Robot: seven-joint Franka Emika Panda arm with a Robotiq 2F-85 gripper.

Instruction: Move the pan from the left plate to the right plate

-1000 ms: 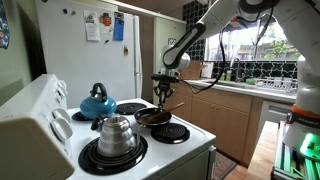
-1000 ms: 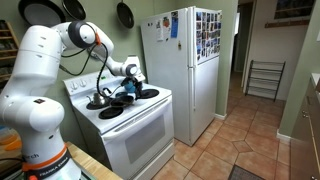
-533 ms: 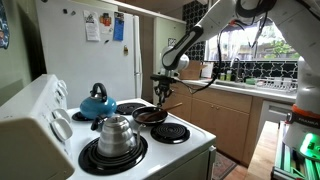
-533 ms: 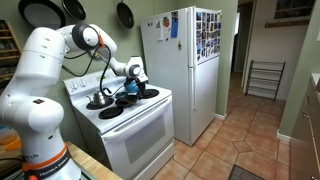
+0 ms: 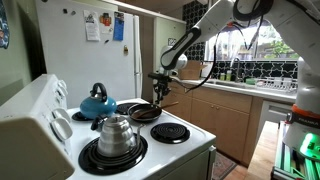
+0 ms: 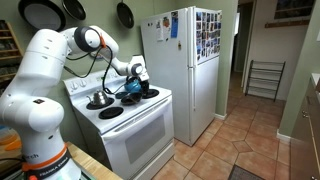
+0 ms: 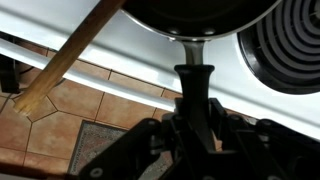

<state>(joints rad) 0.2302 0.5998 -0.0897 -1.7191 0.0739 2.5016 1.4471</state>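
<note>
The black pan (image 5: 144,113) with a reddish-brown inside hangs over the near edge of the right plate (image 5: 127,106), between the two coils. My gripper (image 5: 160,94) is shut on its long black handle (image 7: 195,78), which runs down between the fingers of the gripper (image 7: 195,100) in the wrist view. A wooden spatula (image 7: 70,55) sticks out of the pan (image 7: 200,12) over the stove's edge. The left plate (image 5: 170,132) lies partly under the pan. In the wider exterior view the pan (image 6: 140,93) sits under the gripper (image 6: 134,74), with the left plate (image 6: 110,113) partly covered.
A steel kettle (image 5: 115,135) stands on the nearest burner and a blue teapot (image 5: 97,102) on the one behind it. The stove's back panel (image 5: 45,110) rises beside them. A white fridge (image 6: 185,70) stands next to the stove. One coil (image 7: 285,45) shows beside the pan.
The gripper has carried the pan a little from the left plate towards the right plate. The left plate's coil is still partly hidden by the pan.
</note>
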